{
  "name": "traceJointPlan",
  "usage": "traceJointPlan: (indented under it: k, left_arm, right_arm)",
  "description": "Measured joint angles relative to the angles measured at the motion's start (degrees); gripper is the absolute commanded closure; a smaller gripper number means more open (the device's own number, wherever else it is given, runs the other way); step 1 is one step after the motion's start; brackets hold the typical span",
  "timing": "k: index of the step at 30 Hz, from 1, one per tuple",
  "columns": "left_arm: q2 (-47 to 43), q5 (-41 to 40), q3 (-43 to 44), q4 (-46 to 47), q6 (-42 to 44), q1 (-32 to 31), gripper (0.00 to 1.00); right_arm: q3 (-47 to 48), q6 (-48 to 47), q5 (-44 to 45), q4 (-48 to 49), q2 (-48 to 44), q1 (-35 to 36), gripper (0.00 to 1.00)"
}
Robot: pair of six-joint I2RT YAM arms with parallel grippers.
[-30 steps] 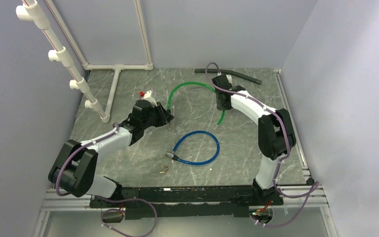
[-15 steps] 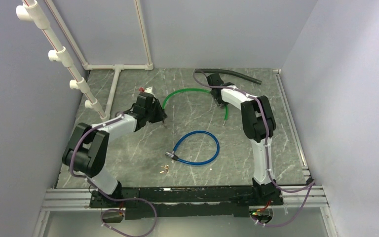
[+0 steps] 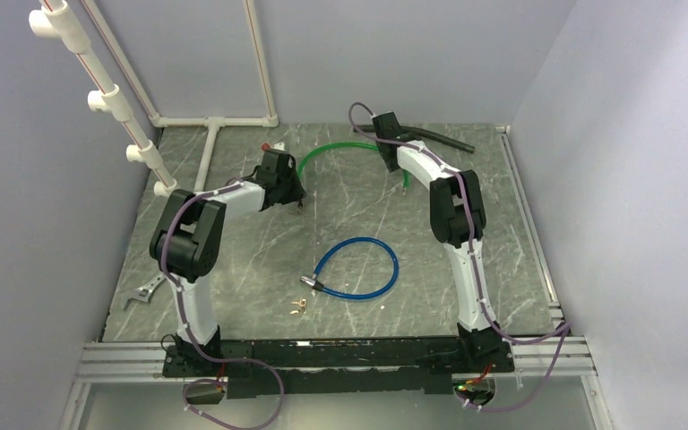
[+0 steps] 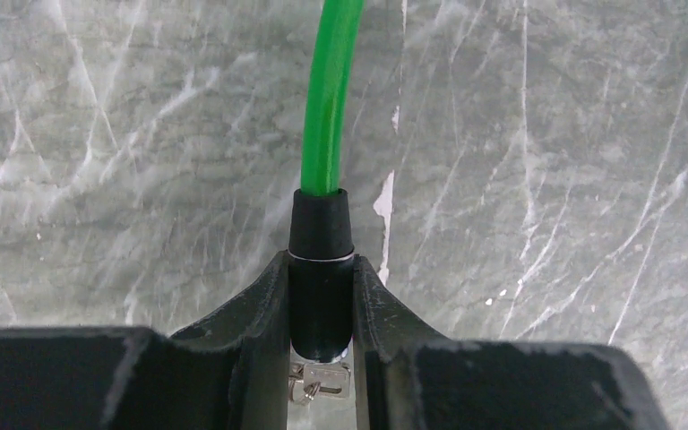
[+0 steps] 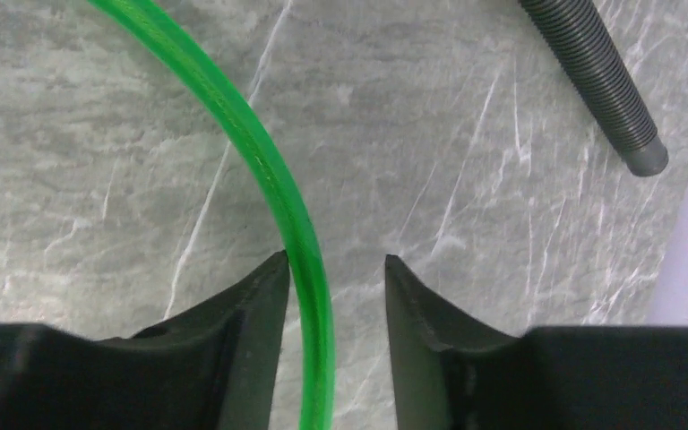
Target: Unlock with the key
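Observation:
The green cable lock [image 4: 331, 98] runs up the left wrist view, and its black lock body [image 4: 321, 269] is clamped in my left gripper [image 4: 321, 260]. A small silver key [image 4: 327, 381] on a ring sits at the body's near end. From above, my left gripper [image 3: 288, 184] is at the back left, holding that end of the green cable lock [image 3: 336, 148]. My right gripper [image 5: 336, 260] stands open astride the green cable [image 5: 269, 170], which runs close to the left finger. From above, my right gripper [image 3: 395, 159] is at the back centre.
A blue cable lock [image 3: 358, 269] lies coiled mid-table, with loose keys [image 3: 300, 307] just in front of it. A black ribbed hose [image 3: 439, 136] lies at the back right. White PVC pipes [image 3: 206, 166] stand at the back left. A wrench [image 3: 143, 291] lies near the left edge.
Both arms have swung toward the back, carrying the green cable with them. My right gripper has opened off the cable. The wrench at the left is now uncovered.

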Motion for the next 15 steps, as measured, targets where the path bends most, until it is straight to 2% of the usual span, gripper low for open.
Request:
traceJointPlan:
  k: [4, 7, 9, 12, 15]
  left_arm:
    - [2.9, 0.0, 4.0, -2.2, 0.0, 0.4, 0.78]
    - [5.2, 0.1, 7.7, -3.1, 0.0, 0.7, 0.62]
    - [6.3, 0.2, 9.5, -3.5, 0.2, 0.8, 0.43]
    - [6.8, 0.1, 10.7, -4.4, 0.7, 0.9, 0.02]
    - [6.8, 0.1, 11.5, -5.4, 1.0, 1.1, 0.01]
  right_arm:
    - [2.9, 0.9, 0.2, -1.2, 2.2, -0.4, 0.47]
    - [3.3, 1.7, 0.2, -1.7, 2.3, -0.6, 0.41]
    - [3.5, 2.4, 0.2, -1.8, 2.3, -0.7, 0.36]
    - [3.6, 3.4, 0.7, -2.2, 2.3, -0.8, 0.33]
    - [3.5, 4.6, 0.9, -3.3, 1.8, -0.8, 0.30]
